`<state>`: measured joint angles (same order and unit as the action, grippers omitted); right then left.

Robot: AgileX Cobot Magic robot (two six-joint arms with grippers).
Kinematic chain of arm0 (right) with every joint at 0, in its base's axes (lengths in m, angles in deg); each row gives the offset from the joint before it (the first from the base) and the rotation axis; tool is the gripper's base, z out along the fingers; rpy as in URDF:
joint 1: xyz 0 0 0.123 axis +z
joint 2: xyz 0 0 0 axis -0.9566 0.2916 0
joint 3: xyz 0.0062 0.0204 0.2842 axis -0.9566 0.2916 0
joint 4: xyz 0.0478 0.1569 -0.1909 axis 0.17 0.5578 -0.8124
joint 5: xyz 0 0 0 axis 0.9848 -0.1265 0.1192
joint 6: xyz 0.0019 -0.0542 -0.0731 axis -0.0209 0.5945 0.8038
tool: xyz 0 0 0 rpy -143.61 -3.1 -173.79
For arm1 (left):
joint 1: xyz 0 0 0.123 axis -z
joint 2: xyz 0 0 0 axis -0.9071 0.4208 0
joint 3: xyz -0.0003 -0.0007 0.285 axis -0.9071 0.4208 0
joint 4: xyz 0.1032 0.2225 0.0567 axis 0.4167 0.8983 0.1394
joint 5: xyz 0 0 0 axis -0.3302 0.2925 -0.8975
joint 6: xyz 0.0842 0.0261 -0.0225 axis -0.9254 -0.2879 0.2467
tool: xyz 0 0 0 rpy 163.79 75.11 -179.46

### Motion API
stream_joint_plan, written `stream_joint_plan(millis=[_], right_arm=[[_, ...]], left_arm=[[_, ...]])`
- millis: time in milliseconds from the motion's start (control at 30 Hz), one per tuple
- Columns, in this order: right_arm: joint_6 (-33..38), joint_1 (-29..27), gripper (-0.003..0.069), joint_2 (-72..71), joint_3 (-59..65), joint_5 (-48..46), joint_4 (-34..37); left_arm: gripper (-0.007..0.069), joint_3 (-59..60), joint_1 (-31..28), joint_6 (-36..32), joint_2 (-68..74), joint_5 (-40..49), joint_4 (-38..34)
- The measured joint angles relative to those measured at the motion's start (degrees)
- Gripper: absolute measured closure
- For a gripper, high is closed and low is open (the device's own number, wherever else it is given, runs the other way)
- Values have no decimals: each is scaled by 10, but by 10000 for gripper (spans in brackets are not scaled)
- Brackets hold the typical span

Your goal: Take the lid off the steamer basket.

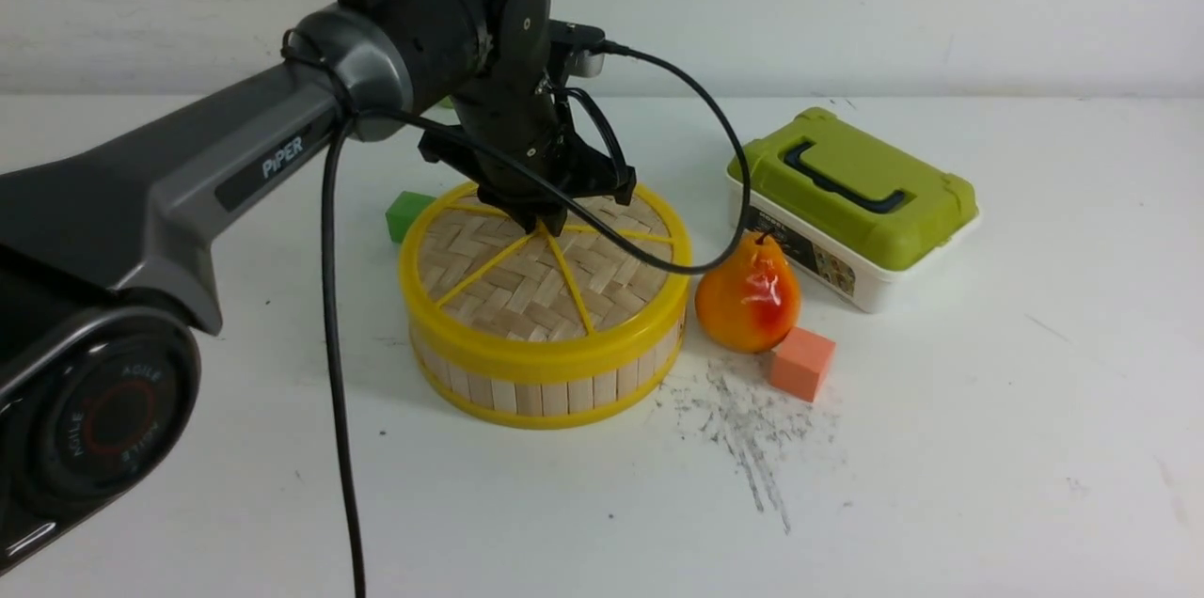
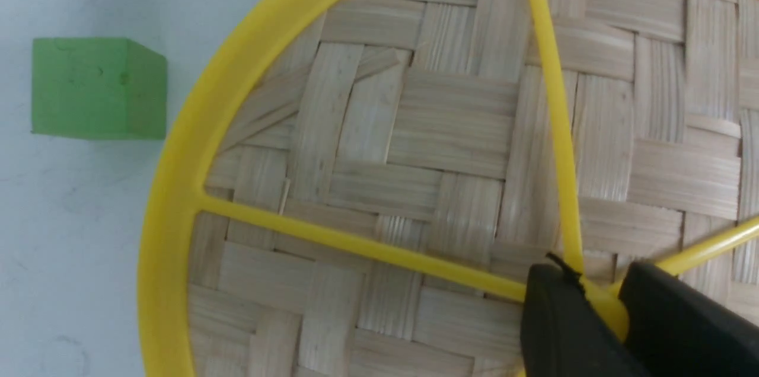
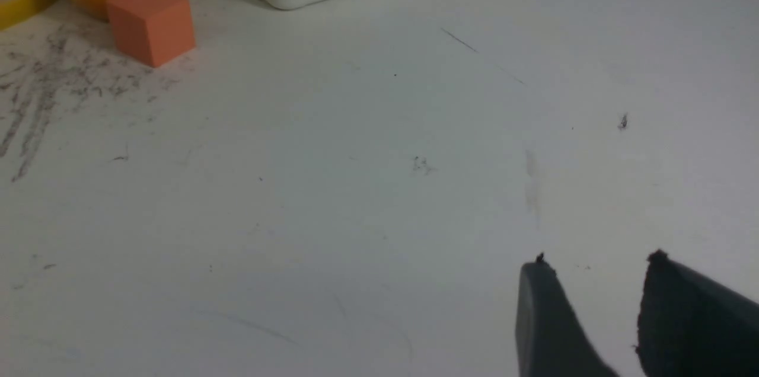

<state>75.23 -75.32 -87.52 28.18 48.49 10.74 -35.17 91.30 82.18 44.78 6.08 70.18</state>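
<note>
The lid (image 1: 527,283), woven pale bamboo with a yellow rim and yellow spokes, lies on top of the steamer basket (image 1: 546,386), a round tub of pale slats with yellow rims. My left gripper (image 1: 546,222) reaches down onto the lid's centre. In the left wrist view the lid (image 2: 439,146) fills the frame and my left gripper (image 2: 599,294) is shut on the yellow centre knob (image 2: 608,312), both black fingers pressing its sides. My right gripper (image 3: 596,273) is open and empty over bare table. It does not show in the front view.
A green cube (image 1: 407,213) sits behind-left of the basket, also in the left wrist view (image 2: 98,88). An orange pear (image 1: 749,295), a salmon cube (image 1: 802,362) and a white box with a green lid (image 1: 851,203) stand to the right. The left arm's cable (image 1: 334,372) hangs in front.
</note>
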Motion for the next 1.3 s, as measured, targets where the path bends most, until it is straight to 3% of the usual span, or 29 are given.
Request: stream_joint_plan(millis=[300, 567, 667, 800, 967, 1067, 1300], right_arm=[[0, 0, 419, 0, 0, 0, 0], [0, 0, 419, 0, 0, 0, 0], [0, 0, 419, 0, 0, 0, 0], [0, 0, 419, 0, 0, 0, 0], [0, 0, 419, 0, 0, 0, 0], [0, 0, 419, 0, 0, 0, 0], [0, 0, 419, 0, 0, 0, 0]], left_arm=[[512, 0, 0, 0, -52, -3, -2], [512, 0, -3, 6, -198, 23, 91], [512, 0, -23, 7, -245, 42, 116], [512, 63, -101, 16, -305, 48, 123], [512, 207, -215, 47, -342, -27, 105], [512, 331, -273, 65, -345, -125, 73], [512, 475, -289, 73, -298, -287, 18]])
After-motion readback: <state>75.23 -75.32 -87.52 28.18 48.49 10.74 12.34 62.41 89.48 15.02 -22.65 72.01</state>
